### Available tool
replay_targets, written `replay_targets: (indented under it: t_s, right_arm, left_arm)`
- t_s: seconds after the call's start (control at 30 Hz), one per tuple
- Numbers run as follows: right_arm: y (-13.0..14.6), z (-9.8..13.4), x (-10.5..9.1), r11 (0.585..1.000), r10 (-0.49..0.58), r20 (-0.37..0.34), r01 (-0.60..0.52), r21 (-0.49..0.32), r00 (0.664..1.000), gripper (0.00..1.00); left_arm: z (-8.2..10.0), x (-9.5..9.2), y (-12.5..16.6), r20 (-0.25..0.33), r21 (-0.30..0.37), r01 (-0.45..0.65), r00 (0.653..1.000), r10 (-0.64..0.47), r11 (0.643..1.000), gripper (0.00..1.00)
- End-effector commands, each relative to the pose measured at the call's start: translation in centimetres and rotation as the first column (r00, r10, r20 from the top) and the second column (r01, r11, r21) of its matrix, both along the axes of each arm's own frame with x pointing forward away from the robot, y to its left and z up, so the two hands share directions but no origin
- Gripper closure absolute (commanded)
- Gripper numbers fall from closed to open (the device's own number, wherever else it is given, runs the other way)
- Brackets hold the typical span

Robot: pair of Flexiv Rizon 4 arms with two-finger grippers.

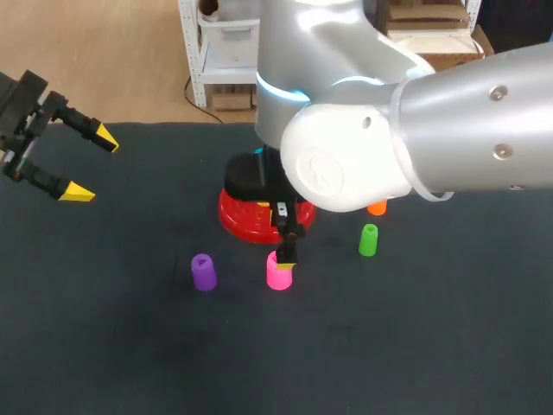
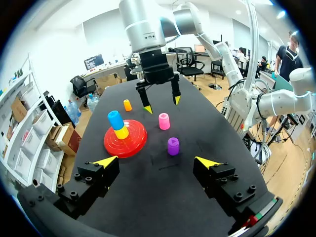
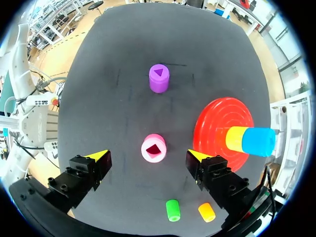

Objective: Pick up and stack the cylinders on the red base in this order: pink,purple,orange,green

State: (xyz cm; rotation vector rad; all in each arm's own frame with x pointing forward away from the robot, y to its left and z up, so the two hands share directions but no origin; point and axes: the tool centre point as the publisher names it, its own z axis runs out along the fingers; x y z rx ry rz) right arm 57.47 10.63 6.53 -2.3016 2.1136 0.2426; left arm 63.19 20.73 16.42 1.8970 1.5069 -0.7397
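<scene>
The pink cylinder (image 3: 153,148) stands upright on the dark table, directly under my right gripper (image 3: 147,155), whose open fingers straddle it without touching. To its left stands the purple cylinder (image 3: 159,78). The red base (image 3: 213,129), with its yellow and blue post (image 3: 249,139), lies beside the pink one. The green cylinder (image 3: 173,210) and orange cylinder (image 3: 207,212) sit behind the gripper. In the head view my right gripper (image 1: 283,258) hangs just over the pink cylinder (image 1: 279,272), with the purple one (image 1: 204,272) to its left. My left gripper (image 1: 91,166) is open and empty at the far left.
My right arm's large elbow (image 1: 346,156) hides part of the red base (image 1: 244,218) and most of the orange cylinder (image 1: 377,207). The green cylinder (image 1: 369,239) stands right of the base. The left wrist view shows my right gripper (image 2: 161,104) over the pink cylinder (image 2: 164,121).
</scene>
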Motion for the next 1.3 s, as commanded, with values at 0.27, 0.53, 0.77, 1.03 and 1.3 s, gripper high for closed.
replay_targets:
  t_s: [0.27,0.53,0.77,1.03,1.3]
  right_arm:
    - [0.2,-1.6,-1.1,0.999,-0.003,-0.024,0.002,-0.038,1.000,0.00]
    - [-0.2,-2.6,-1.0,0.997,-0.043,-0.018,0.041,-0.066,0.999,0.00]
    - [0.0,-3.2,-0.9,0.995,-0.080,-0.013,0.079,-0.060,0.997,0.11]
    - [0.2,-3.1,-0.4,0.993,-0.107,0.008,0.107,-0.052,0.994,0.36]
    - [0.2,-3.3,-0.4,0.992,-0.109,0.010,0.109,-0.056,0.994,0.25]
  left_arm:
    - [-0.1,0.0,0.1,0.002,-0.001,0.001,1.000,-0.001,1.000,0.00]
    - [-0.1,0.0,0.1,0.002,-0.001,0.001,1.000,-0.001,1.000,0.00]
    - [-0.1,0.0,0.1,0.002,-0.001,0.001,1.000,-0.001,1.000,0.00]
    - [-0.1,0.0,0.1,0.002,-0.001,0.001,1.000,-0.001,1.000,0.00]
    - [-0.1,0.0,0.1,0.002,-0.001,0.001,1.000,-0.001,1.000,0.00]
